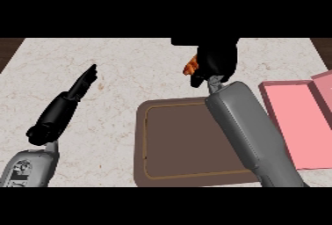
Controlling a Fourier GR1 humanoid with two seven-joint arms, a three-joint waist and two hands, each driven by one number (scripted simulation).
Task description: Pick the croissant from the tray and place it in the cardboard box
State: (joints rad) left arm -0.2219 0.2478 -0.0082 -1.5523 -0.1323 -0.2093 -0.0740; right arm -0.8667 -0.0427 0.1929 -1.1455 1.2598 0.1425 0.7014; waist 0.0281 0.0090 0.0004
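Note:
My right hand (217, 59) is raised over the counter beyond the brown tray (146, 145), its fingers curled round the orange-brown croissant (190, 67), of which only a small piece shows at the hand's left side. The grey right forearm crosses the tray's right part. The tray's visible surface is bare. At the right edge sits the pink box (304, 127) with its lid open; the hand is to its upper left, apart from it. My left hand (81, 83) rests at the left, open, fingers straight and pointing away.
The marble counter (117, 61) extends around the tray. Dark wood shows at the top left and top right corners beyond the counter's edge.

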